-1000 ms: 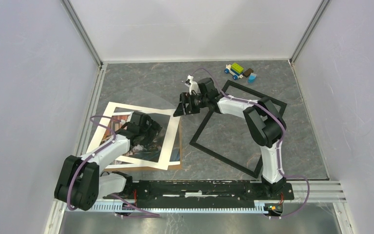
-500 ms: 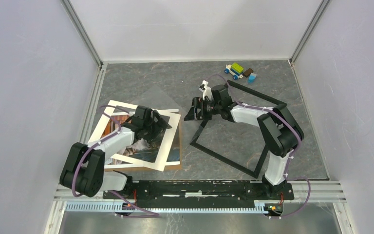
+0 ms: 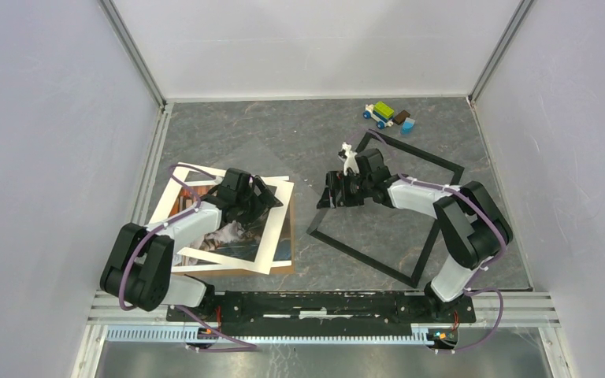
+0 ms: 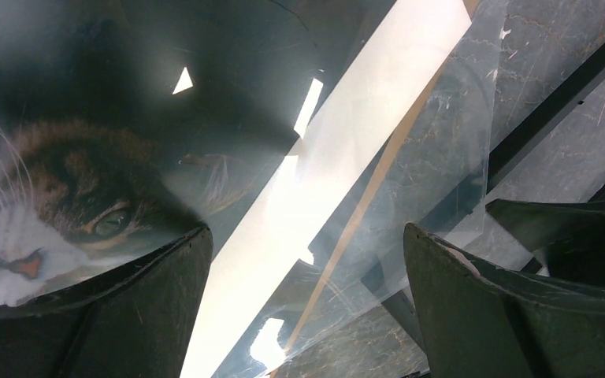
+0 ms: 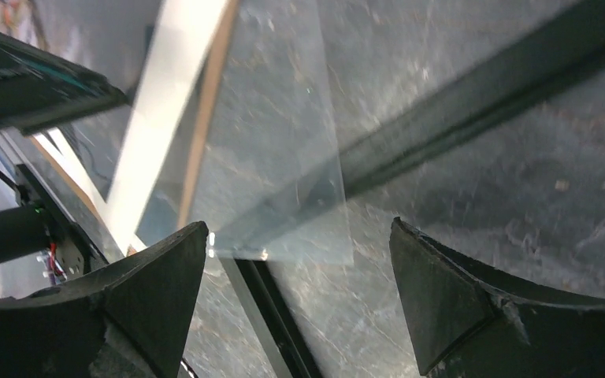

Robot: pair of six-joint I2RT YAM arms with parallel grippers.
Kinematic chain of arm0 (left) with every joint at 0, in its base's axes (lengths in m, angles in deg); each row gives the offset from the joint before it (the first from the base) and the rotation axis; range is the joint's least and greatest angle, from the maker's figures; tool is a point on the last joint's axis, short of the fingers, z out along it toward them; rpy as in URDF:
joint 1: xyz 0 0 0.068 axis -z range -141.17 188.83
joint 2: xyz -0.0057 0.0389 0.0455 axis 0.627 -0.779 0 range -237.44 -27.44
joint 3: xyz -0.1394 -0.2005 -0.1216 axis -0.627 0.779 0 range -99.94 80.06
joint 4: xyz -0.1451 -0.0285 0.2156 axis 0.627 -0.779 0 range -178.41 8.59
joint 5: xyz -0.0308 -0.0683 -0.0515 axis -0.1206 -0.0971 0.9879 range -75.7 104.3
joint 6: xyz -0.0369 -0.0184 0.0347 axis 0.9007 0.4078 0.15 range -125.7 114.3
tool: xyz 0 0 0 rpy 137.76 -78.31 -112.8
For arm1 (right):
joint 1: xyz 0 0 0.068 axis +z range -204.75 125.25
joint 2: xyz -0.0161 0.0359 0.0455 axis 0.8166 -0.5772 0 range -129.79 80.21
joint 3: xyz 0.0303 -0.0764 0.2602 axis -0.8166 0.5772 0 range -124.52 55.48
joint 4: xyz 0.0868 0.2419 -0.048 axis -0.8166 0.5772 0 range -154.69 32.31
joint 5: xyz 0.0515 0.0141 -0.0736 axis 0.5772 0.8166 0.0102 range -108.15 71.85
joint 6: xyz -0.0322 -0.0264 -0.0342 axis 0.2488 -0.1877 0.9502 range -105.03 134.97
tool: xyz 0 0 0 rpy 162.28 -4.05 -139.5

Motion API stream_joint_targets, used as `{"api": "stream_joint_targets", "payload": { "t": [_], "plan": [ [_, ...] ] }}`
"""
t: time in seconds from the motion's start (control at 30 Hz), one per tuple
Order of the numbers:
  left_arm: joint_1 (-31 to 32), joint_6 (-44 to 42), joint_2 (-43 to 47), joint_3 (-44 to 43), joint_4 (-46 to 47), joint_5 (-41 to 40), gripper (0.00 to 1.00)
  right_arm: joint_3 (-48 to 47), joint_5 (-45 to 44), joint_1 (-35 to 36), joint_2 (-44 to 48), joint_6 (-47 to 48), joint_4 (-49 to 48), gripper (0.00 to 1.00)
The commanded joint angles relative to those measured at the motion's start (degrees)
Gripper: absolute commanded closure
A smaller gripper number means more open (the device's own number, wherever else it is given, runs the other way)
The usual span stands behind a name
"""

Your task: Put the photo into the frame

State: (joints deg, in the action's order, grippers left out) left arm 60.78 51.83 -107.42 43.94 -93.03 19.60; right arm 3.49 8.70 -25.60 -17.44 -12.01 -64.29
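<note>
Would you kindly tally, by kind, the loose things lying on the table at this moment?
photo: 1
frame: 1
cardboard backing board: 1
clear sheet: 1
toy brick cluster, pieces too small to separate: 1
cream mat: 1
Total: 6

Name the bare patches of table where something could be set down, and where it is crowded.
Bare: the strip between the frame and the right wall; the table inside the frame; the far edge left of the toy car. Crowded: between the photo and frame, where the open left gripper, open right gripper and a clear sheet meet.
</note>
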Motion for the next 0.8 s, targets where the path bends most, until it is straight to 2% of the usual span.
{"api": "stream_joint_targets", "payload": {
  "t": [0.0, 0.1, 0.27, 0.47, 0.53, 0.7, 0.77],
  "plan": [
    [0.7, -3.7, -4.2, 3.5, -6.8, -2.4, 0.0, 4.2, 0.0, -0.3, 1.8, -1.1, -3.0, 0.09],
    [1.0, -3.8, -4.2, 3.6, -6.8, -2.4, 0.0, 6.3, 2.6, -0.8, 1.9, -3.8, -7.4, 0.11],
    [1.2, -3.9, -3.4, 3.6, -6.8, -2.3, 0.0, 9.8, 9.0, -0.9, 1.1, -13.2, -19.9, 0.26],
    [1.9, -4.6, -0.3, 3.2, -6.9, -4.3, 0.0, 14.4, 2.3, -1.6, 1.5, -24.7, -30.9, 0.44],
    [2.7, -5.8, 0.6, 2.3, -7.1, -4.9, 0.0, 15.9, 0.3, -1.6, 0.6, -28.2, -37.1, 0.53],
    [4.9, -11.6, 4.3, -0.6, -8.6, -3.5, 0.0, 16.8, 0.9, -1.4, -4.7, -37.2, -48.4, 0.91],
    [6.6, -16.6, 7.6, -1.6, -7.8, -1.8, 0.0, 17.2, -0.5, -1.5, -3.7, -37.7, -48.8, 1.0]
  ]
}}
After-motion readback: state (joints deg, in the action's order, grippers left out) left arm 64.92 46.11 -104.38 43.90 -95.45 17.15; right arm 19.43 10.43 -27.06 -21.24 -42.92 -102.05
